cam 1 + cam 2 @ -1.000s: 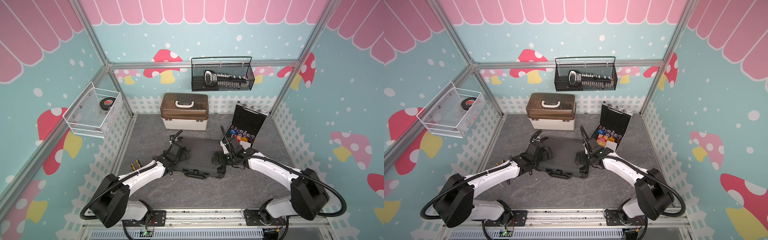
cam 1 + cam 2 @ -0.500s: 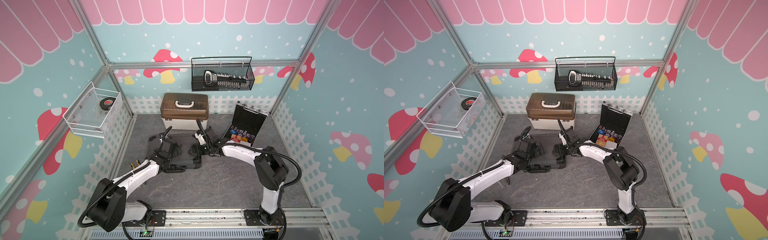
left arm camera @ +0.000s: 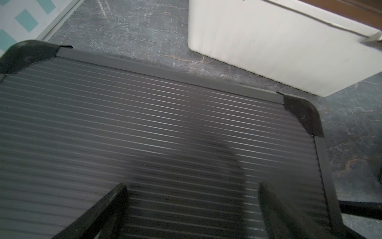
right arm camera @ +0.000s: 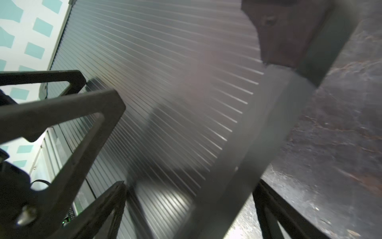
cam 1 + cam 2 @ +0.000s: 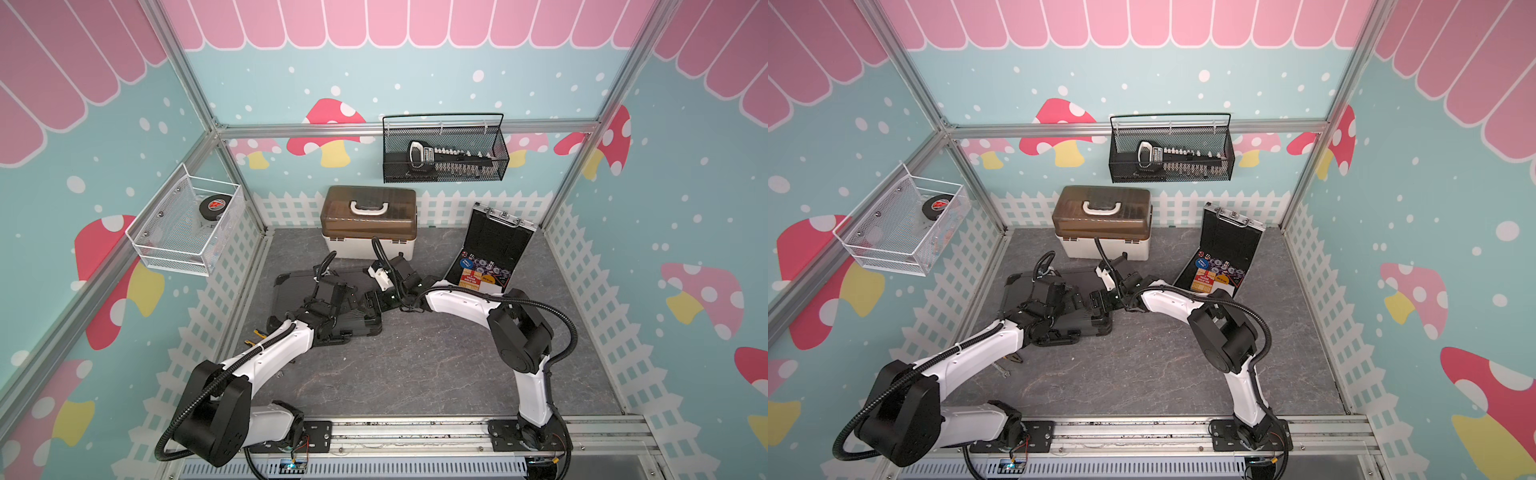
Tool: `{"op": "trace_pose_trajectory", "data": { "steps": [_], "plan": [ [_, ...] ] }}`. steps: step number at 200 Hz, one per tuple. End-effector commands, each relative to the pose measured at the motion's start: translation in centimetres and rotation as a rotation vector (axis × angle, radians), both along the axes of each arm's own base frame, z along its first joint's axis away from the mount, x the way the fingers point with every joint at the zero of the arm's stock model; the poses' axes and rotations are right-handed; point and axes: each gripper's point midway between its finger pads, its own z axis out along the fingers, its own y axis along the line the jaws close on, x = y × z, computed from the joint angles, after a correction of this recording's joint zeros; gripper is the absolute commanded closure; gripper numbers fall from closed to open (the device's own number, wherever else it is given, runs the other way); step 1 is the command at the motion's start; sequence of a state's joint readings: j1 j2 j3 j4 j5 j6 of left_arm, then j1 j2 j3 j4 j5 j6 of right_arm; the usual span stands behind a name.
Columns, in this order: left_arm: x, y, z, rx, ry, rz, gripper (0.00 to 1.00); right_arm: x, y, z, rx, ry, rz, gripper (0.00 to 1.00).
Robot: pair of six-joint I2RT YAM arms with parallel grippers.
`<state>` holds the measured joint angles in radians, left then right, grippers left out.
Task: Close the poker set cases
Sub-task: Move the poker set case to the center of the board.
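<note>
The black poker case (image 5: 291,286) (image 5: 1017,291) lies flat on the grey floor with its ribbed lid (image 3: 144,124) down. My left gripper (image 5: 338,291) (image 3: 191,207) hovers over that lid, open and holding nothing. My right gripper (image 5: 374,300) (image 4: 190,207) is open at the case's right edge (image 4: 248,144), with its jaws to either side of the rim. The silver poker case (image 5: 496,241) (image 5: 1227,245) stands open at the back right. Its lid is upright and chips (image 5: 482,270) show in its base.
A cream box with a brown lid (image 5: 368,224) (image 3: 268,41) stands just behind the black case. A white wire basket (image 5: 187,224) hangs on the left wall and a black mesh basket (image 5: 444,153) on the back wall. Small tools (image 5: 1005,365) lie on the floor by my left arm.
The black case has slid left and slightly back across the floor. Both grippers moved left with it, and the right arm's elbow has opened out.
</note>
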<state>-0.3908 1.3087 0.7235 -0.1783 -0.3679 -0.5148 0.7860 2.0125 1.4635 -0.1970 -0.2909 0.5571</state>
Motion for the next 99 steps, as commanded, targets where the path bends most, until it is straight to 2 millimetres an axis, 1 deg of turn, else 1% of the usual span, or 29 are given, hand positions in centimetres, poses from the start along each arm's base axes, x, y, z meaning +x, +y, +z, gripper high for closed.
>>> {"op": "trace_pose_trajectory", "data": {
  "steps": [1, 5, 9, 11, 15, 27, 30, 45, 64, 87, 89, 99],
  "plan": [
    [-1.2, 0.1, -1.4, -0.013, 0.052, -0.018, 0.01, 1.0, -3.2, 1.4, -0.082, -0.082, -0.065, 0.04],
    [-1.2, 0.0, -1.3, -0.016, 0.048, -0.02, 0.02, 1.3, -3.9, 1.9, -0.09, -0.098, -0.081, 0.04],
    [-1.2, 0.0, -1.2, -0.017, 0.045, -0.022, 0.02, 1.7, -4.5, 1.6, -0.107, -0.103, -0.095, 0.04],
    [-1.2, 0.0, -1.1, -0.019, 0.041, -0.022, 0.01, 1.8, -4.9, 2.7, -0.098, -0.122, -0.105, 0.04],
    [-1.2, 0.0, -1.0, -0.018, 0.038, -0.024, 0.02, 2.1, -5.5, 3.4, -0.095, -0.138, -0.122, 0.04],
    [-1.1, -0.1, -0.4, -0.02, 0.022, -0.028, 0.01, 3.0, -7.7, 4.6, -0.098, -0.165, -0.181, 0.03],
    [-1.1, -0.5, -0.3, -0.036, 0.024, -0.046, 0.01, 3.2, -8.2, 4.8, -0.099, -0.171, -0.195, 0.03],
    [-0.9, -0.8, 0.5, -0.041, 0.005, -0.061, 0.02, 4.3, -11.0, 6.0, -0.105, -0.199, -0.263, 0.03],
    [-0.7, -1.3, 1.5, -0.049, -0.017, -0.082, 0.01, 5.1, -14.4, 7.0, -0.14, -0.222, -0.333, 0.03],
    [-0.5, -1.8, 3.0, -0.051, -0.039, -0.098, 0.02, 5.6, -18.1, 7.8, -0.18, -0.243, -0.41, 0.04],
    [-0.6, -2.6, 3.1, -0.051, -0.042, -0.119, 0.02, 5.6, -18.4, 7.9, -0.183, -0.244, -0.417, 0.04],
    [-0.6, -3.6, 3.8, -0.05, -0.057, -0.144, 0.02, 5.8, -20.0, 8.2, -0.199, -0.254, -0.452, 0.04]
  ]
}}
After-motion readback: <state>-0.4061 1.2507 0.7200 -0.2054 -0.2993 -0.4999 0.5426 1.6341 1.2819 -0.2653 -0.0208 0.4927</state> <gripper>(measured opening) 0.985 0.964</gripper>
